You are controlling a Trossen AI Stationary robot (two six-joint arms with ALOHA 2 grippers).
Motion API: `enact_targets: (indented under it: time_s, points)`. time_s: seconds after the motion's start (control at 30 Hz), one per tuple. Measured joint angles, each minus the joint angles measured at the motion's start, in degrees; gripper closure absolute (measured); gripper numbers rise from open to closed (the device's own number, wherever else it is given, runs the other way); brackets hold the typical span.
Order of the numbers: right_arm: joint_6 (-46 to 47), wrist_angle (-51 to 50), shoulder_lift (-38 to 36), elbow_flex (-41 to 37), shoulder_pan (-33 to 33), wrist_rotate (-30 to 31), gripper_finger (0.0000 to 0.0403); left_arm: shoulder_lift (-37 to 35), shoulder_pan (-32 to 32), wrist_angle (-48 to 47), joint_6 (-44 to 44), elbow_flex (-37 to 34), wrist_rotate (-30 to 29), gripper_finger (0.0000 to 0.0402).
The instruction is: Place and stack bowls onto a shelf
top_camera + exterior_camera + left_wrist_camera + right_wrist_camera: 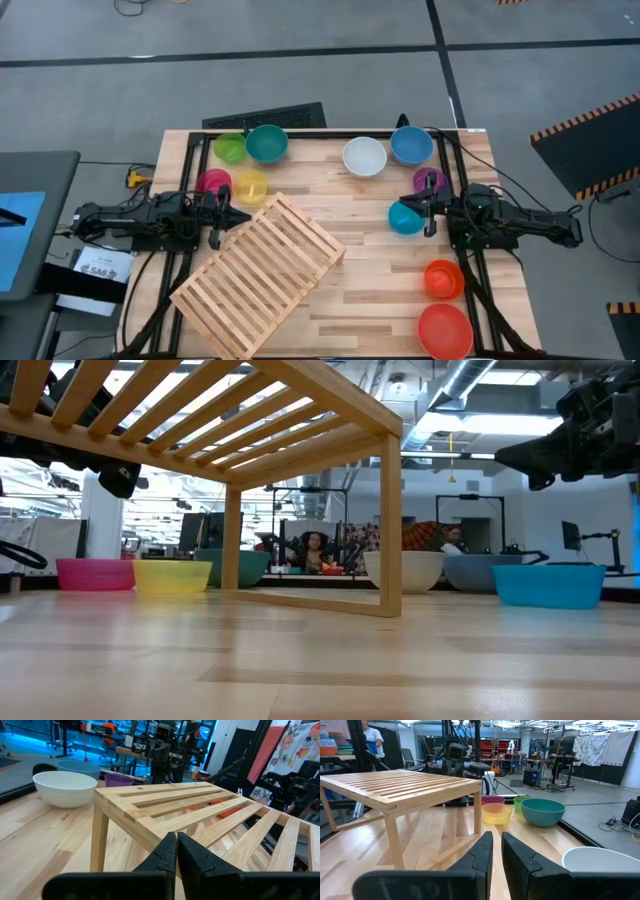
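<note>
The slatted wooden shelf [262,275] stands askew on its legs on the table's near-left half. Green [230,149], teal [267,143], white [364,156] and blue [411,145] bowls sit along the far edge. Pink [212,182] and yellow [250,187] bowls sit left of the middle, purple [430,181] and light-blue [406,217] ones to the right. Orange [443,279] and red [445,331] bowls rest near the right corner. My left gripper [176,851] is shut, hovering just off the shelf's far-left corner [107,800]. My right gripper [496,851] is slightly open, above the table beside the light-blue bowl.
Black frame rails [180,200] run along the table's left and right sides. Bare tabletop [370,290] lies between the shelf and the orange bowl. In the low view the shelf's leg [390,525] stands in the middle, with bowls lined up behind it.
</note>
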Motion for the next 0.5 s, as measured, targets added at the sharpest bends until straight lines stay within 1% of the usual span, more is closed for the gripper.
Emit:
enact_targets:
  time_s: [0.1,0.17,0.23,0.3,0.33,0.4,0.43,0.5]
  points:
    - [1.9,1.5,0.0,0.0,0.0,-0.1,0.0336,0.0,0.0,0.0,0.0,0.0,0.0,0.0402]
    - [9.3,8.8,0.0,0.1,0.3,-0.1,0.0336,0.0,0.0,0.0,0.0,0.0,0.0,0.0402]
    - [18.9,16.9,0.0,0.5,0.5,0.0,0.0336,0.0,0.0,0.0,0.0,0.0,0.0,0.0401]
    - [23.8,26.0,0.0,0.7,0.4,0.3,0.0336,0.0,0.0,0.0,0.0,0.0,0.0,0.0401]
    - [24.0,30.4,-0.1,0.8,0.4,1.7,0.0336,0.0,0.0,0.0,0.0,0.0,0.0,0.0401]
    - [23.4,35.6,-0.1,1.0,0.3,8.0,0.0336,0.0,0.0,0.0,0.0,0.0,0.0,0.0401]
    - [23.9,36.7,0.0,1.1,0.4,11.3,0.0336,0.0,0.0,0.0,0.0,0.0,0.0,0.0401]
    - [26.8,36.4,0.9,2.8,0.7,15.8,0.0336,0.0,0.0,0.0,0.0,0.0,0.0,0.0401]
